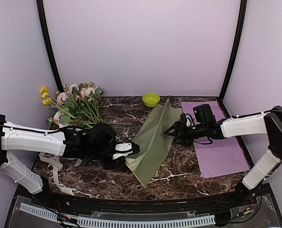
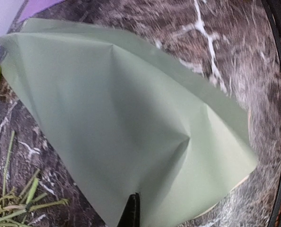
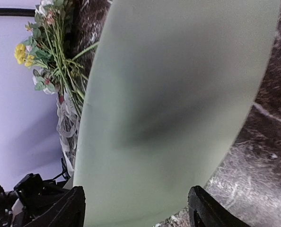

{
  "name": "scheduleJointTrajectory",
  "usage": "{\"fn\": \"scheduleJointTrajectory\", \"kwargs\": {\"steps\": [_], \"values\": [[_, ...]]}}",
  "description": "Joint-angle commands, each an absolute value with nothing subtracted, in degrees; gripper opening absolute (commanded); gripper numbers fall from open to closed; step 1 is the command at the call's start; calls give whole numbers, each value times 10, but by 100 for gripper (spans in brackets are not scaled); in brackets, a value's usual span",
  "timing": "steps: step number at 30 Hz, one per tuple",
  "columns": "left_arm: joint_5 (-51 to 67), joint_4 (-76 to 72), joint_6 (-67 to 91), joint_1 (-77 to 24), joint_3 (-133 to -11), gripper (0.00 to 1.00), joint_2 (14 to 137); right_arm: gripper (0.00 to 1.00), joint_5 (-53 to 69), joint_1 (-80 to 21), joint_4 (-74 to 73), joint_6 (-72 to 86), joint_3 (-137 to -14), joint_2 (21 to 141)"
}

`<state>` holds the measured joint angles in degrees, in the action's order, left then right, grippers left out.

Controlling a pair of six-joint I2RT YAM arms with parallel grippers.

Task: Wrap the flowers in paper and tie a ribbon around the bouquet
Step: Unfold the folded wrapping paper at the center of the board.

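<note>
paper: one sage-green sheet (image 1: 154, 140) lies mid-worktop, its left edge lifted, flowers not yet on it
step: I judge I am laying out the paper before wrapping
left tool: my left tool (image 1: 131, 148) is clamped on the paper's left edge
right tool: my right tool (image 1: 172, 131) is spread wide at the paper's right edge, holding nothing
next: flatten the sheet, then fetch the flowers (image 1: 74, 105), one bunch lying far left
others: one ribbon (image 1: 53, 167), one purple sheet (image 1: 219, 147), one green bowl (image 1: 151, 99)
</note>
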<state>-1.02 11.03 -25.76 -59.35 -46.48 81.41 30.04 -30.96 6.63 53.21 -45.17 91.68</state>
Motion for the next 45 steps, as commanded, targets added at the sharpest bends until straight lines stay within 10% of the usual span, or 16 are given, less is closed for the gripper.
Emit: {"fn": "scheduleJointTrajectory", "kwargs": {"steps": [1,16,23,28,45], "values": [[14,133,-208,-591,-530,0,802,75,218,-273,-80,461,-438,830],[-35,161,-123,-597,-607,0,824,73,160,-316,-151,469,-381,702],[-65,141,-108,-600,-656,0,819,76,298,-317,93,609,-310,715],[-94,91,-112,-601,-704,0,816,99,284,-316,160,682,-307,710],[-79,20,-151,-601,-699,0,838,97,220,-311,664,962,-275,850]]}}
